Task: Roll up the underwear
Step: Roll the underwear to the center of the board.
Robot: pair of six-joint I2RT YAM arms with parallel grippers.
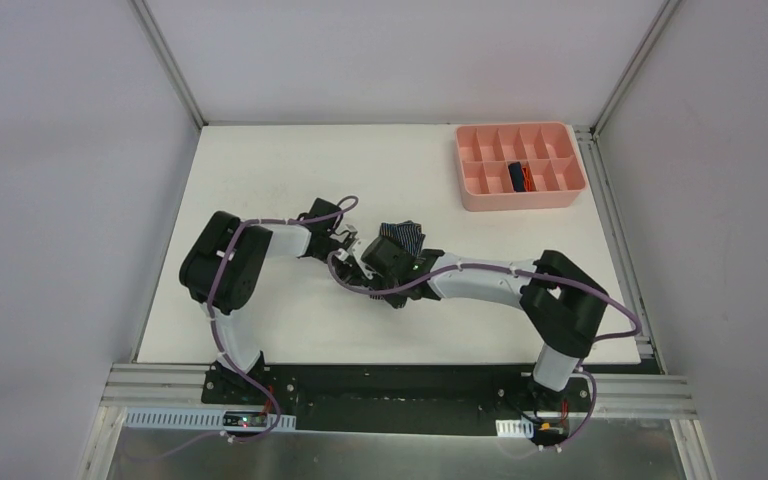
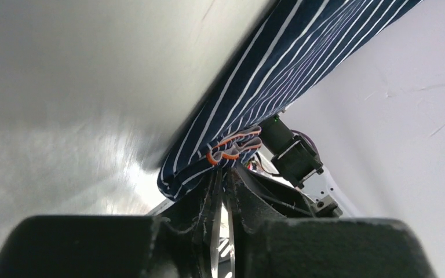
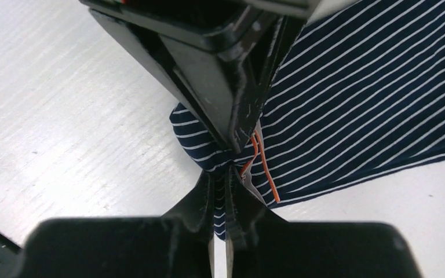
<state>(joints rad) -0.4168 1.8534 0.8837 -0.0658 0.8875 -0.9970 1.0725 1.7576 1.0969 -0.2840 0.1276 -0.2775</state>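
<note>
Over the white table [image 1: 290, 170], your left gripper [image 2: 223, 174] and right gripper [image 3: 223, 176] both clench the striped briefs [image 1: 403, 235]. Cloth spreads toward one o'clock.

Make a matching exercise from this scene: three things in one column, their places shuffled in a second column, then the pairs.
Things:
1. dark blue pale-striped cloth briefs
2. pink plastic compartment tray
3. bundled navy cloth briefs with orange trim

Places:
A. inside one tray compartment
B. pinched by the left tool and the right tool, mid-table
C. far right corner of the white table

Pairs: 1-B, 2-C, 3-A
</note>
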